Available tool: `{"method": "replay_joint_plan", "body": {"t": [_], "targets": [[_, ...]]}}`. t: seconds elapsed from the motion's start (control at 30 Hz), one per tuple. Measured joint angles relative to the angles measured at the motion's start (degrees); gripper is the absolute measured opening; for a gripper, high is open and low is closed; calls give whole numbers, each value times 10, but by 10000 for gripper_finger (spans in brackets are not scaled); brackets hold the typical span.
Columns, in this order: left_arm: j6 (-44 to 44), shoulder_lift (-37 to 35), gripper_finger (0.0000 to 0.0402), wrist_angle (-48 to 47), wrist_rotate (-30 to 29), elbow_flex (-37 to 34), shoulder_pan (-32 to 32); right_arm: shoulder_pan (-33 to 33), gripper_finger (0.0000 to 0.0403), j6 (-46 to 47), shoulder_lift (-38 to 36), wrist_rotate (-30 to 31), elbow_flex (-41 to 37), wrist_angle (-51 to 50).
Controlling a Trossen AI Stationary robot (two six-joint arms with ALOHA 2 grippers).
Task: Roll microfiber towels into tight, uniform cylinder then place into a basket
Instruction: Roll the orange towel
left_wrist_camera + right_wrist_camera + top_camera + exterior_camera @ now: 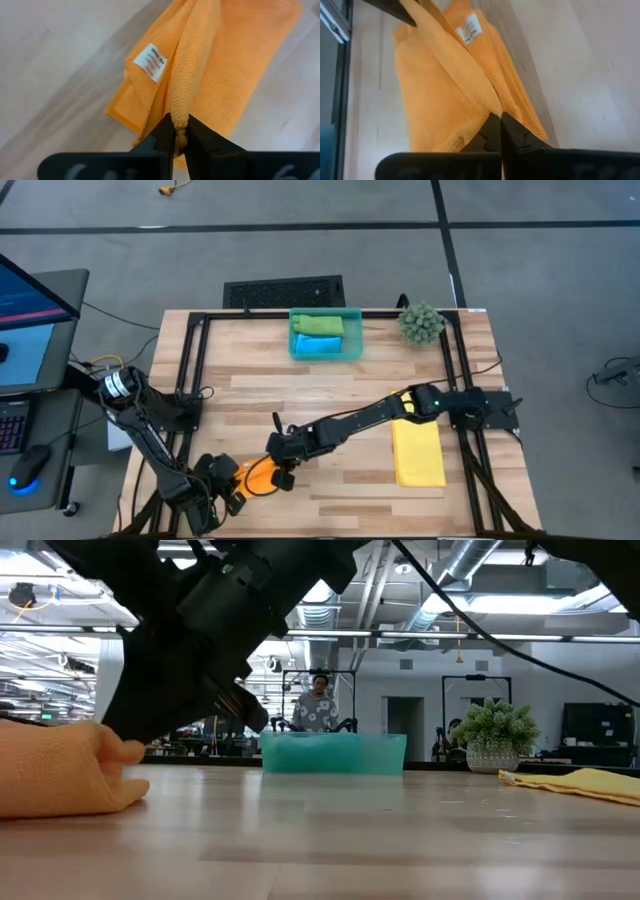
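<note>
You have the orange towel [258, 474] near the front edge of the tabletop [330, 400], on the left side, and both arms work on it. The left tool [178, 137] is closed on a fold of this cloth, and the right tool [498, 125] is closed on another fold of the same cloth, so the towel hangs a little between the two grips. A white label [151, 61] shows on it.

The cloth looks soft and light, and it has no stiffness of its own. I think it will sag and open as soon as one grip lets go, so a tight roll needs tension along the whole length. The nap seems to give good friction, so slipping is probably not your main risk; bunching is. It is better to take hold at the edge or corner, not in the middle of a fold, because there the layers slide on each other.

The basket [355, 330] stands at the far side of the tabletop, with a green towel [318, 326] and a blue towel [318, 346] already inside. The yellow towel [418, 452] lies flat on the right side, well apart from the orange one
</note>
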Motion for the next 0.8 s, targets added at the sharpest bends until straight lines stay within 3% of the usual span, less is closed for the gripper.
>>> {"method": "replay_joint_plan", "body": {"t": [0.3, 0.57, 0.7, 0.8], "targets": [[73, 0, 24, 3, 18, 0, 21, -4, 59, -14, 0, -2, -1, -6], [97, 0, 73, -6, 43, 0, 22, -7, 132, 0, 0, -5, -1, -8], [97, 0, 96, -26, 66, 0, 19, -10, 144, 30, 0, 2, -1, -29], [98, 0, 100, -48, 38, 7, 13, -12, 141, 30, 0, 10, -2, -51]]}}
